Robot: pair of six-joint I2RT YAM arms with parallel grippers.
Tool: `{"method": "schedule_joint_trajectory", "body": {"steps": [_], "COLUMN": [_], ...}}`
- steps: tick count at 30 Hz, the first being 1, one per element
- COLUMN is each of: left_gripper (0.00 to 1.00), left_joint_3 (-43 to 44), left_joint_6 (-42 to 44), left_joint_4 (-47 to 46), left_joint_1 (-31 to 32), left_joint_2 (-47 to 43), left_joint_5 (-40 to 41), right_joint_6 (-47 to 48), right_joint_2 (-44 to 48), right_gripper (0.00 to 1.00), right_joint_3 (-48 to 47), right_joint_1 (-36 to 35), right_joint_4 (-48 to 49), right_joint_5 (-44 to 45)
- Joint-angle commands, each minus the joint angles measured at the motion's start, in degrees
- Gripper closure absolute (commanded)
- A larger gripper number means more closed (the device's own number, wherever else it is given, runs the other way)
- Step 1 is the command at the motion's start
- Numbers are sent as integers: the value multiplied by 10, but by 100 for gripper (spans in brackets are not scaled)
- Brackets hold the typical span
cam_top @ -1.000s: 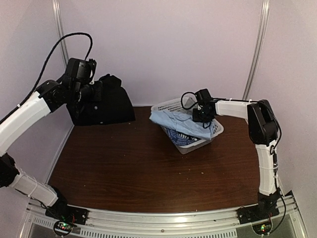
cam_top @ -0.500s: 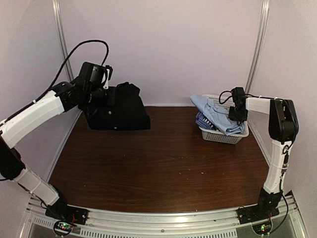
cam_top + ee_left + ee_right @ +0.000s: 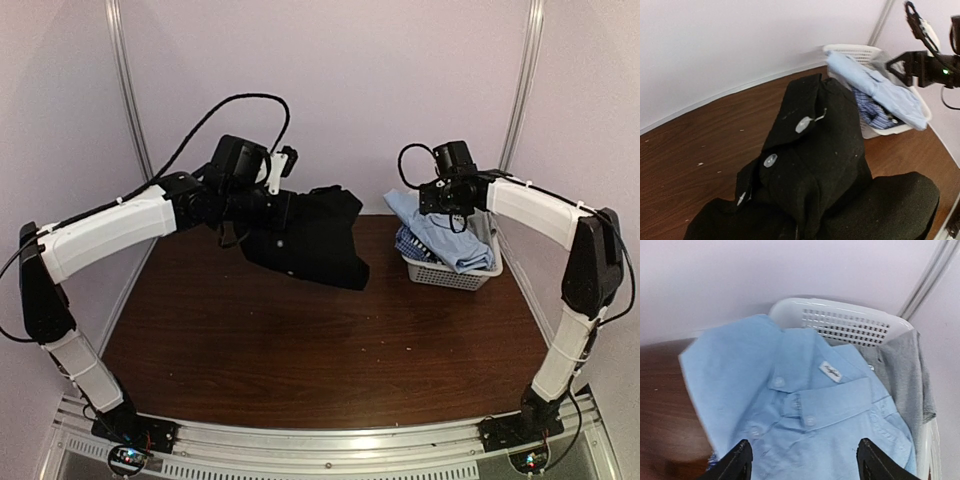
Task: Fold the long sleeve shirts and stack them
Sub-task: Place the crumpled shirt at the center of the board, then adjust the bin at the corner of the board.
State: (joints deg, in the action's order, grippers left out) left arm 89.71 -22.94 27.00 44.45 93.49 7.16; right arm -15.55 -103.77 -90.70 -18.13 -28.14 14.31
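Black shirt (image 3: 318, 243) hangs pinched in left gripper (image 3: 272, 203) — far edge of tabletop (image 3: 300, 350). Right gripper (image 3: 804, 452) spread over blue shirt (image 3: 790, 405) — basket (image 3: 840, 315), far-right corner.

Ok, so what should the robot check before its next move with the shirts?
1. Is the left gripper shut on the black shirt? ok.
2. Is the black shirt spread flat for folding? not ok, it hangs bunched up.
3. Is its lower edge off the table? cannot tell.
4. Is there bare table in front to lay it on? ok.
5. Is the right gripper open over the pale blue shirt? ok.
6. Is the pale blue shirt on top in the basket? ok.
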Motion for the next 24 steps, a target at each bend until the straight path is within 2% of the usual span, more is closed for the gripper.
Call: {"method": "schedule_joint_trajectory", "body": {"steps": [1, 3, 4, 6, 7, 8, 11, 18, 24], "left_gripper": [100, 100, 91, 55, 41, 33, 24, 23, 22], "left_joint_3": [11, -20, -44, -104, -126, -143, -172, -203, -184], "left_joint_6": [19, 28, 31, 25, 19, 13, 4, -18, -21], "left_joint_4": [-107, -120, -136, -174, -182, -184, -186, -170, -129], "left_joint_1": [9, 0, -11, -45, -63, -80, -104, -100, -16], "left_joint_2": [14, 22, 23, 21, 20, 18, -4, -32, -7], "left_joint_5": [-146, -186, -216, -253, -254, -253, -237, -244, -193], "right_joint_6": [-1, -2, -1, -4, -7, -10, -11, -22, -46], "right_joint_2": [25, 24, 21, 18, 16, 15, 13, -23, -40], "right_gripper": [25, 23, 22, 20, 19, 18, 16, 14, 15], "right_joint_3": [16, 20, 24, 35, 40, 46, 66, 93, 116], "right_joint_1": [-74, -115, -132, -157, -164, -169, -193, -217, -194], "right_joint_4": [16, 18, 22, 29, 32, 36, 46, 56, 47], "right_joint_5": [3, -4, -8, 2, -2, -12, -26, -67, -54]}}
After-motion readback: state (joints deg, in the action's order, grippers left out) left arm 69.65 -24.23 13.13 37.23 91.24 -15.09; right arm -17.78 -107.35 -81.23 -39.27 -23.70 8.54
